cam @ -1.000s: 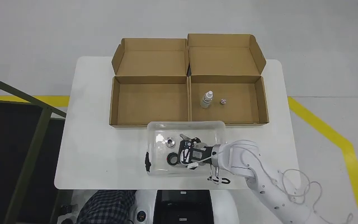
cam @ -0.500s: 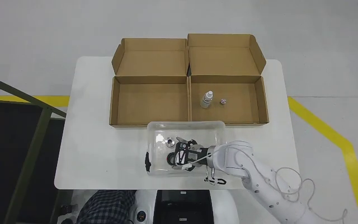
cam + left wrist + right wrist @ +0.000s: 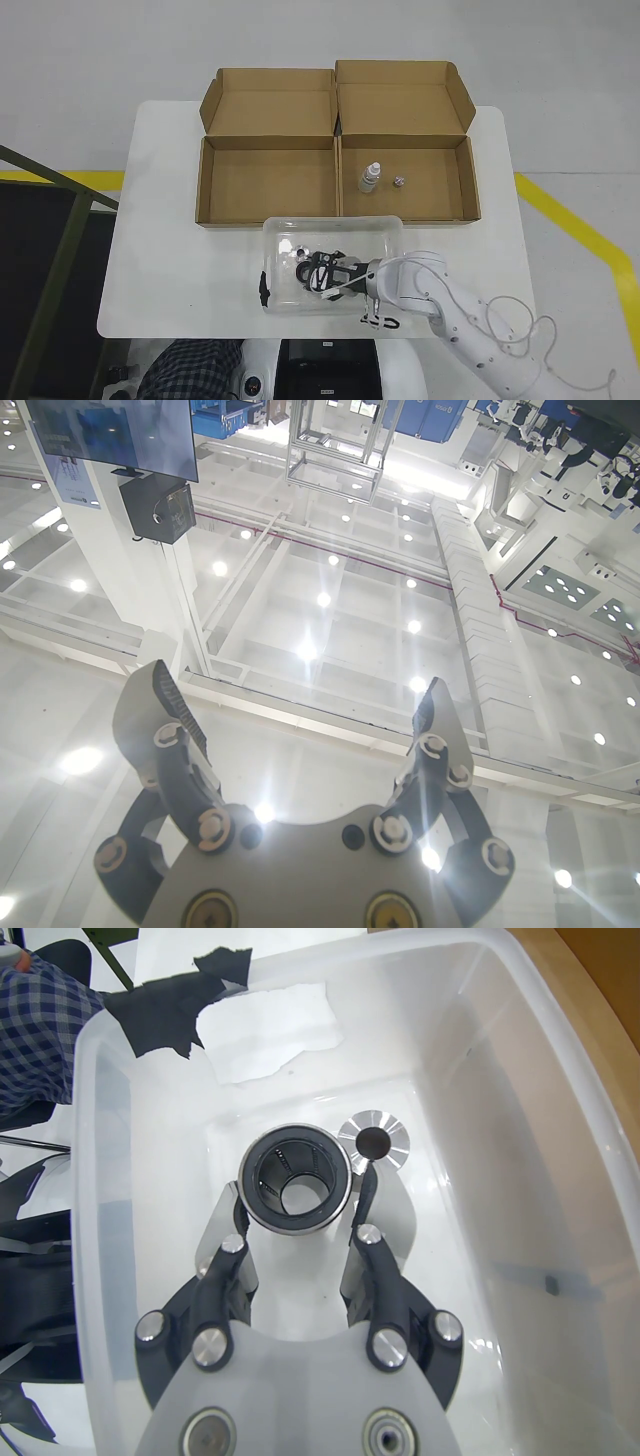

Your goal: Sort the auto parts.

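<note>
On the near middle of the white bench point(image 3: 160, 250) sits a clear plastic bin point(image 3: 385, 222), its far rim just beside the near walls of two open cardboard boxes. The right gripper point(image 3: 300, 1183) is down inside the bin, coming in from the right. A linear bearing point(image 3: 295, 1178), a dark sleeve with a steel rim, stands upright on the bin floor between its fingers point(image 3: 362, 1198). The fingers are parted a little wider than the bearing. One pad is at the rim and the other just beside it, and a firm grip cannot be made out. A silver flanged washer point(image 3: 373, 1142) with a dark hole lies just beside the bearing on its far side, close to one fingertip.

The left cardboard box point(image 3: 265, 185) and the right cardboard box point(image 3: 440, 185) stand side by side, touching, with their lids folded back away from the robot. In the right box a small white bottle point(image 3: 370, 177) stands near the left wall, with a small round metal part point(image 3: 399, 180) just to its right.

Torn black tape point(image 3: 170, 1018) and a white paper patch point(image 3: 270, 1038) sit at the bin's left end wall.

The left gripper point(image 3: 297, 680) points up at a ceiling, its fingers spread wide and holding nothing.
</note>
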You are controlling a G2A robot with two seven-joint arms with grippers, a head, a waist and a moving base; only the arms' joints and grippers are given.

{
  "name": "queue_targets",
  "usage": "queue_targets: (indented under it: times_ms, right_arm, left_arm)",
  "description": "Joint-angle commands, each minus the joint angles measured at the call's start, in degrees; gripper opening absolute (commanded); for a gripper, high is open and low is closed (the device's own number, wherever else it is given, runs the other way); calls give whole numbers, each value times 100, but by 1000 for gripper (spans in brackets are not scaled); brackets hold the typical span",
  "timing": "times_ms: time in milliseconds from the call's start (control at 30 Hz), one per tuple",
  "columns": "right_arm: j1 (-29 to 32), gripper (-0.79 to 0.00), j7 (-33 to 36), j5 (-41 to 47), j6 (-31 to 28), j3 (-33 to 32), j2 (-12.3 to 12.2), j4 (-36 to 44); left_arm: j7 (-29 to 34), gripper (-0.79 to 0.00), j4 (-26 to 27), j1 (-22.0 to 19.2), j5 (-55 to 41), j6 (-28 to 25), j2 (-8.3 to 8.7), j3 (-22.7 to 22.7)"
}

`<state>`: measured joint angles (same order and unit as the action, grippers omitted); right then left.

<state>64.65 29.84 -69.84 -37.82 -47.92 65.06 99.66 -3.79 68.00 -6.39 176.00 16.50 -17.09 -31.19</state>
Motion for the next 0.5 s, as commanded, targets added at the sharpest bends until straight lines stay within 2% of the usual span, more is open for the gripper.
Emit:
queue_targets:
  times_ms: [0, 333, 400, 467]
  right_arm:
    - [4, -409, -11, 15, -4, -42, -7, -1]
    - [66, -413, -44, 72, -11, -429, -84, 54]
    - [90, -394, -20, 62, -45, -475, -99, 80]
    - [109, -342, -10, 58, -65, -506, -109, 105]
  left_arm:
    - [0, 0, 0, 0, 0, 0, 0, 0]
    - [0, 0, 0, 0, 0, 0, 0, 0]
    - [0, 0, 0, 0, 0, 0, 0, 0]
    - [0, 0, 0, 0, 0, 0, 0, 0]
